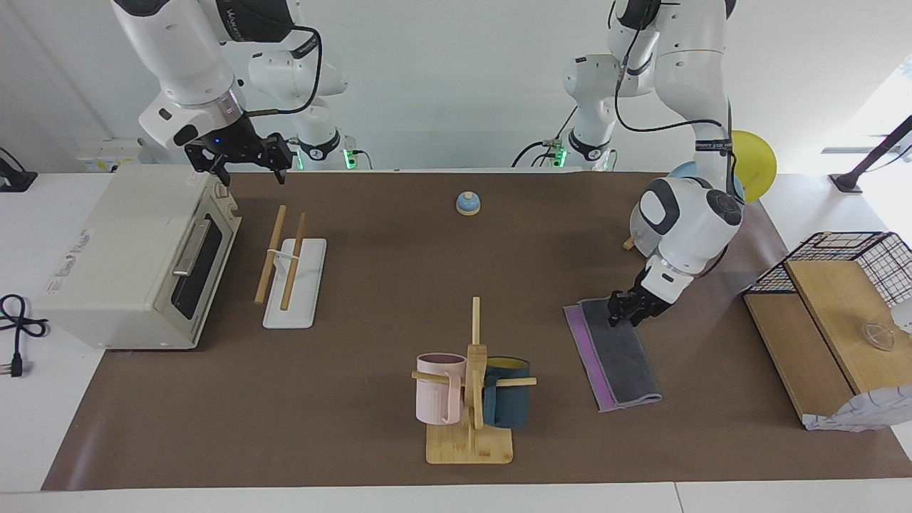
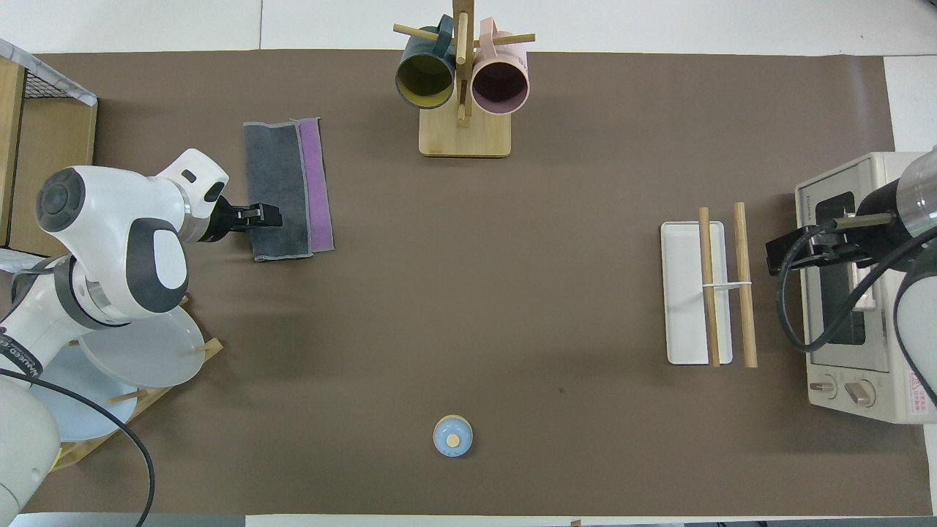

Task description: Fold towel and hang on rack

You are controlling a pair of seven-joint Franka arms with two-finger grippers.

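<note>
- The towel (image 1: 614, 353) lies flat on the table, folded so a grey flap covers most of it and a purple strip shows along the edge that faces the mug tree (image 1: 471, 388). It is beside the mug tree, toward the left arm's end of the table.
- The left gripper (image 1: 630, 308) is down at the end of the towel nearer the robots. Its fingers are about half open and closing on the grey layer, but I cannot tell whether they really pinch cloth or only press on it.
- The right gripper (image 1: 246, 158) waits in the air over the corner of the toaster oven (image 1: 135, 256), fingers spread apart and holding nothing.
- The rack (image 1: 291, 271) stands on the right arm's side of the mug tree, well apart from it and just beside the oven. Both rods are bare.
- Risk: if only the top layer is caught, lifting would probably undo the fold and let the lower layer drop away.
- Risk: the towel must go the length of the table, past the mug tree; a low, trailing edge could snag a peg or a mug.
- Risk: the rods are thin and close together, so a badly centred towel would likely slide off.
- Containers: the pink mug (image 1: 437, 388) and the dark blue mug (image 1: 507, 402) hang on the tree, and both look empty in the overhead view.
- The wire basket (image 1: 848, 258), past the towel from the mug tree, shows a clear glass object inside. What is in the oven is hidden.
</note>
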